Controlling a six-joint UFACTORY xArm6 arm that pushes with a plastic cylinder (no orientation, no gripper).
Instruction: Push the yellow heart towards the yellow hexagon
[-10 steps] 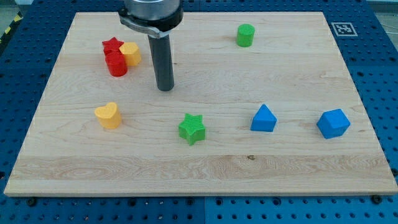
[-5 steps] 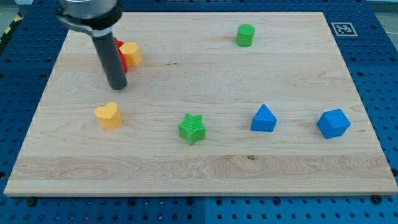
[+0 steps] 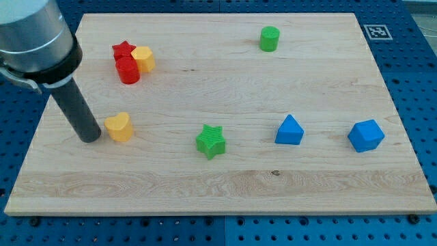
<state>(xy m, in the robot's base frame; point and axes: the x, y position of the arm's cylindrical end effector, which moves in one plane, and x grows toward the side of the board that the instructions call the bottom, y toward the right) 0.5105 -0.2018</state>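
Observation:
The yellow heart (image 3: 120, 127) lies on the wooden board (image 3: 218, 184) at the view's left, below the middle. The yellow hexagon (image 3: 143, 59) sits toward the view's top left, touching a red star (image 3: 123, 50) and a red cylinder (image 3: 128, 70). My tip (image 3: 89, 139) is down on the board just left of the yellow heart, almost touching it. The dark rod rises from the tip to the view's top left.
A green star (image 3: 211, 141) lies right of the heart. A blue triangular block (image 3: 289, 130) and a blue cube-like block (image 3: 365, 135) sit further right. A green cylinder (image 3: 270, 38) is near the top. The board's left edge is close to my tip.
My tip has swept from the board's upper middle down and left, past the red and yellow cluster, to the left side of the yellow heart. No block has visibly moved.

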